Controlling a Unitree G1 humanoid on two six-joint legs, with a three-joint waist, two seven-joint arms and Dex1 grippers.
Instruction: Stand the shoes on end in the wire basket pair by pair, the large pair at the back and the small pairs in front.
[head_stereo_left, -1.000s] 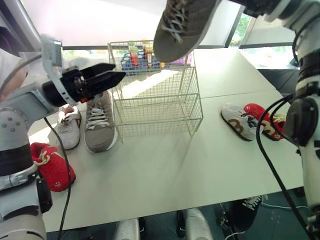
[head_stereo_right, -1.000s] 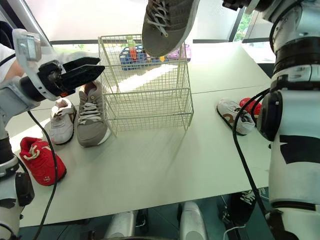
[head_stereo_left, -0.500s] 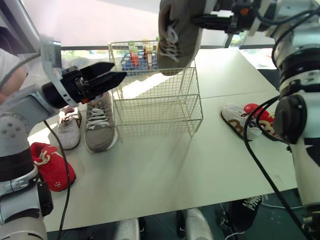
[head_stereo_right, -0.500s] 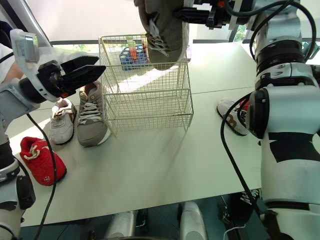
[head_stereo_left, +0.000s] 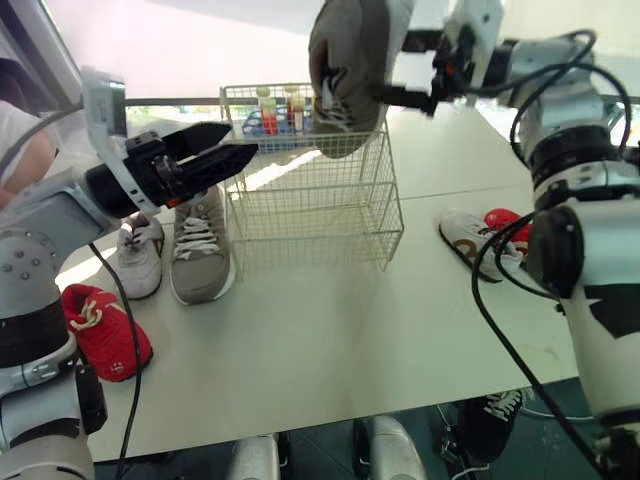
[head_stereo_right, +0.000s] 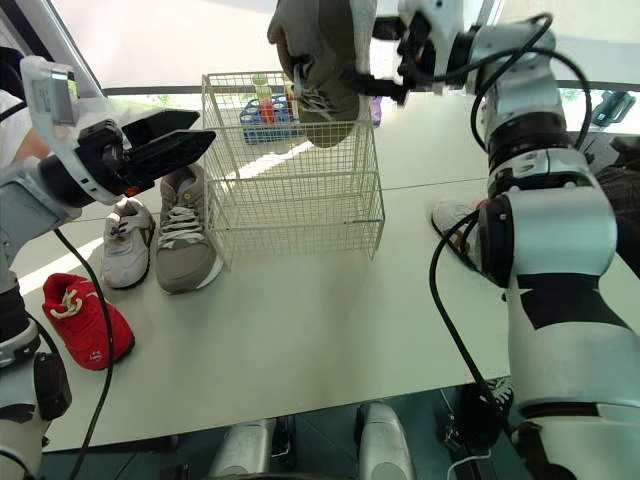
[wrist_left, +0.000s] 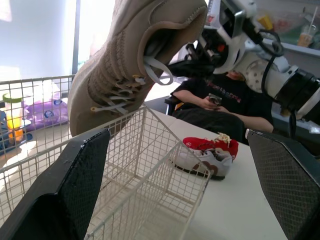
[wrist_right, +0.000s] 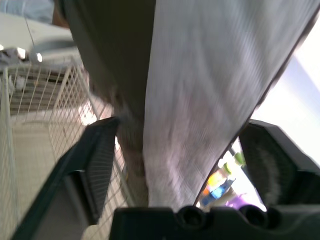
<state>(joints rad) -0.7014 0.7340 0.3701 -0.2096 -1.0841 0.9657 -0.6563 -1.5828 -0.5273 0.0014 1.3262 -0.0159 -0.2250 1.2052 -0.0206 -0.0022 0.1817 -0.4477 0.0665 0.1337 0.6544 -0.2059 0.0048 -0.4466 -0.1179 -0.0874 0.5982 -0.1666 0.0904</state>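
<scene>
right claw (head_stereo_left: 396, 72) grips tan shoe (head_stereo_left: 349, 62) over wire basket (head_stereo_left: 316, 216) | left claw (head_stereo_left: 234, 150) fingers spread

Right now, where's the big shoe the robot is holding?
In the eye views the big shoe hangs toe-down in the right gripper, at top centre, over the right half of the basket.

Your robot's arms: pale shells, black joints, trailing black cables.
You'll find the left arm (head_stereo_left: 45, 210) cased in grey-white with small screw heads, a white camera block (head_stereo_left: 103, 100) at its wrist and a black cable (head_stereo_left: 130, 330) beneath. The right arm (head_stereo_left: 600, 300) is rounded white segments split by black bands, looped with black cables (head_stereo_left: 478, 290). The left gripper (head_stereo_left: 243, 142) and right gripper (head_stereo_left: 390, 68) have black fingers with cross-hatched pads (wrist_left: 285, 180) (two round screw holes mark the right one's base).
</scene>
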